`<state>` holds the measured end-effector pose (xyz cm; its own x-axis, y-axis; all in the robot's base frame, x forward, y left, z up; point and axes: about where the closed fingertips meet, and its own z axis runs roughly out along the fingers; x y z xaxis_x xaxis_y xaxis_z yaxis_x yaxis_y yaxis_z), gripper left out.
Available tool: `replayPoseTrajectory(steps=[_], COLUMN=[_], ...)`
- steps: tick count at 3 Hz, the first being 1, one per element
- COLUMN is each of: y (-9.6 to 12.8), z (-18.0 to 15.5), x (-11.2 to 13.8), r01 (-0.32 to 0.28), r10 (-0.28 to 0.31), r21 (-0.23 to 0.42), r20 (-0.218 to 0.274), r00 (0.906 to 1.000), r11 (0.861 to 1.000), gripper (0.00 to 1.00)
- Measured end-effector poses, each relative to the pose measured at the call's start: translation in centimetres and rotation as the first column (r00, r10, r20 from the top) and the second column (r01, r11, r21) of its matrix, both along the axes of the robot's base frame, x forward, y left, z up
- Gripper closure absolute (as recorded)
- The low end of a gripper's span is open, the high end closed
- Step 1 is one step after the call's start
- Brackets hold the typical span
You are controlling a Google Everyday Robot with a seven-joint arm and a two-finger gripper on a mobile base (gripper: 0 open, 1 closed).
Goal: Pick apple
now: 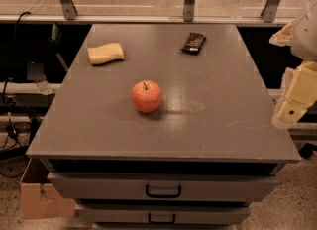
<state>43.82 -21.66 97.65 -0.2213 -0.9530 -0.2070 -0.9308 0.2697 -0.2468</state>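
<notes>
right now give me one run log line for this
apple: mid table, stem up, not held | tool: off right edge, apart from apple | sponge: far left | dark packet: far right

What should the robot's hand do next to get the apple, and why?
Probably move the gripper sideways over the table toward the apple. The gripper hangs beyond the table's right edge, well apart from the apple, which sits upright near the middle with bare tabletop between them.
</notes>
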Motion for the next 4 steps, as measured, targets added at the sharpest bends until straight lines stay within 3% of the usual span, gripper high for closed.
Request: replayPoseTrajectory(steps=[1, 2, 3, 4], y=[0.0, 1.1, 5.7, 11.2], z=[0.0, -0.4, -2.6, -5.6], x=[0.0, 1.1, 2.6, 3.9], r01=[0.000, -0.033, -0.141, -0.244], r10=[0.000, 0.033, 0.143, 0.252], r21=[0.000, 0.062, 0.176, 0.286], r20=[0.000, 0.004, -0.001, 0.010], r00=[1.0000, 0.9995, 0.9897, 0.9676], r11=[1.000, 0.998, 0.974, 0.926], gripper=[0.00, 0.00, 0.00, 0.00])
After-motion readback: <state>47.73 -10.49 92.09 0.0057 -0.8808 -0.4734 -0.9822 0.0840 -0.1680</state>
